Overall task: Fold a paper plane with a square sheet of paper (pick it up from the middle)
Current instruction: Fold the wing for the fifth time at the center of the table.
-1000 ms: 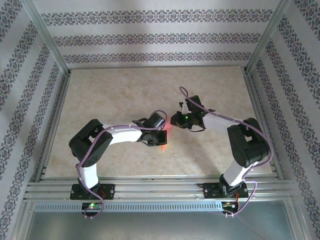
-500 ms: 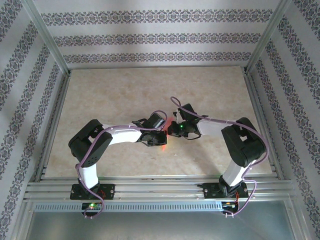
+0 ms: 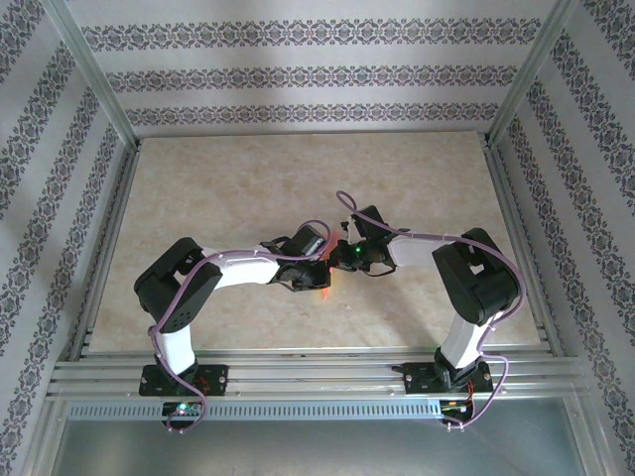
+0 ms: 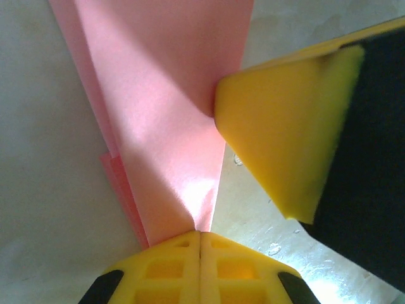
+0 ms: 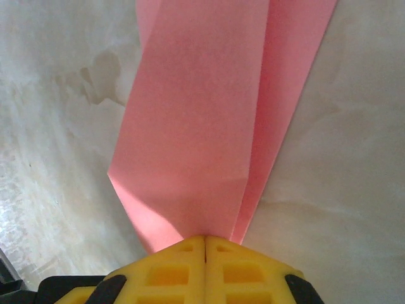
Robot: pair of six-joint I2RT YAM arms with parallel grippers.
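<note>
Paper plane (image 4: 171, 126) likely handles light, limp and tearable; grip its layered crease. Left pincer (image 4: 200, 237) and right pincer (image 5: 205, 240) both pinch it, fully closed.

Nothing legible anywhere: the narrow folded salmon-pink paper plane (image 5: 202, 126) is plain, the mottled beige surface (image 3: 228, 188) is unmarked, and the striped wallpaper (image 3: 317, 74) at twelve o'clock bears ornament only.

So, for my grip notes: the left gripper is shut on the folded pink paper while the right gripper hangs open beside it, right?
Not quite: the right gripper is not open. The right wrist view shows its jaws closed together on the folded pink paper. The left gripper is shut on it, as you said.
</note>
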